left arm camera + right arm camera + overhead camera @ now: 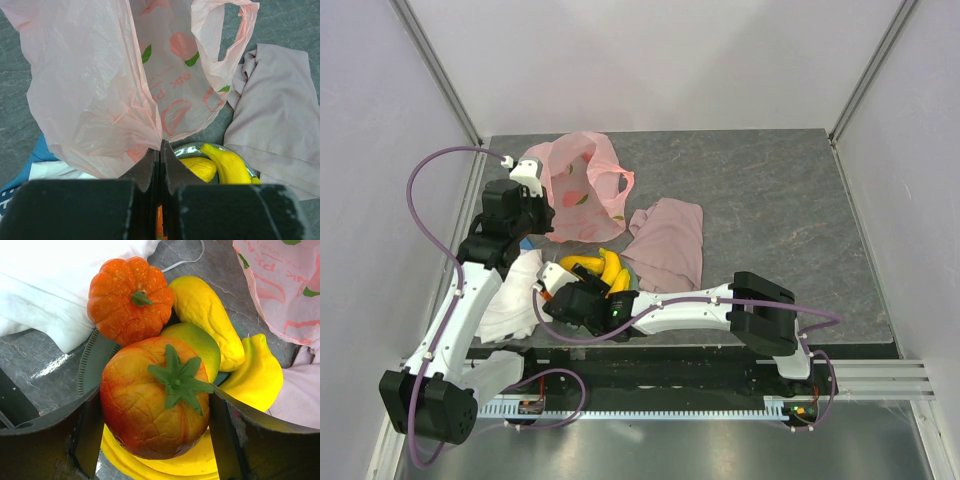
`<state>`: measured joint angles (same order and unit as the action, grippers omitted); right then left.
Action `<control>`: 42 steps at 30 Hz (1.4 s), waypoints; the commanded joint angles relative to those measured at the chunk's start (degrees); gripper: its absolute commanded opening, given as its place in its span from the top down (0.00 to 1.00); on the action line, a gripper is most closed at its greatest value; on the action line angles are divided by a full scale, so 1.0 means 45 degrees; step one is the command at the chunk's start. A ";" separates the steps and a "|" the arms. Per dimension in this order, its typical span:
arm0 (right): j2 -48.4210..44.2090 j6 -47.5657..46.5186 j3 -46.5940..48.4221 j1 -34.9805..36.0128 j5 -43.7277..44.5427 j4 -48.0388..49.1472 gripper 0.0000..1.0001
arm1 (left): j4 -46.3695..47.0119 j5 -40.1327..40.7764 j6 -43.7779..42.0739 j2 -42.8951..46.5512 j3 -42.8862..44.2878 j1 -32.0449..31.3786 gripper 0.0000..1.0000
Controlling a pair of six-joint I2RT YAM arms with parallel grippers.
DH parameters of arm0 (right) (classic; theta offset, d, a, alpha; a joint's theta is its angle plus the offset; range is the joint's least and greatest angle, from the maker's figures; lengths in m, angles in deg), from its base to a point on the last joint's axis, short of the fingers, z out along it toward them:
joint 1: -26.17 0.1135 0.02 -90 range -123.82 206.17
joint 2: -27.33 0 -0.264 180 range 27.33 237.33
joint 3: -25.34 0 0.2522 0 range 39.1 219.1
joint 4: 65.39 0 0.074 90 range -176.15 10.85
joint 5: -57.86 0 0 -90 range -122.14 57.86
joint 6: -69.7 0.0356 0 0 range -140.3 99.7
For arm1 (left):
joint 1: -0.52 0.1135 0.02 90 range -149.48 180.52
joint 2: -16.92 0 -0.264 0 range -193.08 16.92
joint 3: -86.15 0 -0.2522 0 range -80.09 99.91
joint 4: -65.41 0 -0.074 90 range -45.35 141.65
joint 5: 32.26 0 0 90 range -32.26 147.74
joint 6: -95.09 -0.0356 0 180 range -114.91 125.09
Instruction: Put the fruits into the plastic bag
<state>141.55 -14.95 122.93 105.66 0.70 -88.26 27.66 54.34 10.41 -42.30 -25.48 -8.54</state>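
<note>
Right wrist: right gripper (156, 412) straddles red round fruit (145, 390), grip unclear; left gripper (160, 149) pinches pale-pink plastic bag (90, 85); nothing bagged.

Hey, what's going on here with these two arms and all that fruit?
Fruit is being packed into a bag. The left gripper is pinched shut on an edge of the pale-pink plastic bag. The right gripper is at the grey-green plate, its fingers on either side of the red round fruit; whether it grips yet is unclear. The small orange pumpkin, yellow oblong fruit, green-yellow fruit and bananas also lie there, none bagged.
</note>
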 commanded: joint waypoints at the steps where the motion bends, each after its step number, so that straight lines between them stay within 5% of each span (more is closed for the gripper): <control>1: -0.0673 0.0160 -0.0074 -0.0026 -0.0032 0.0674 0.37 | 0.0194 -0.0241 0.0087 0.0016 0.0169 0.0080 0.98; 12: -0.4773 0.1058 -0.2788 -0.1371 -0.2491 0.2959 0.45 | 0.0214 -0.0397 0.0067 0.0094 0.0169 0.0080 0.98; 19: -0.6045 0.3187 -0.4625 -0.5317 -0.6747 0.5381 0.47 | 0.0506 -0.1294 0.0067 0.0269 0.0052 0.0060 0.98; 29: -0.2318 0.4359 -0.1311 -0.6471 -0.8197 0.5969 0.50 | 0.0604 -0.1803 0.0165 0.0328 0.0033 0.0060 0.98; 42: 0.2605 0.3345 0.4160 -0.6199 -0.4996 0.3607 0.50 | 0.0682 -0.2291 0.0301 0.0465 0.0033 0.0041 0.98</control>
<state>150.00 2.03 134.54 76.83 -27.91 -70.20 28.20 45.54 10.43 -41.43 -25.48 -8.54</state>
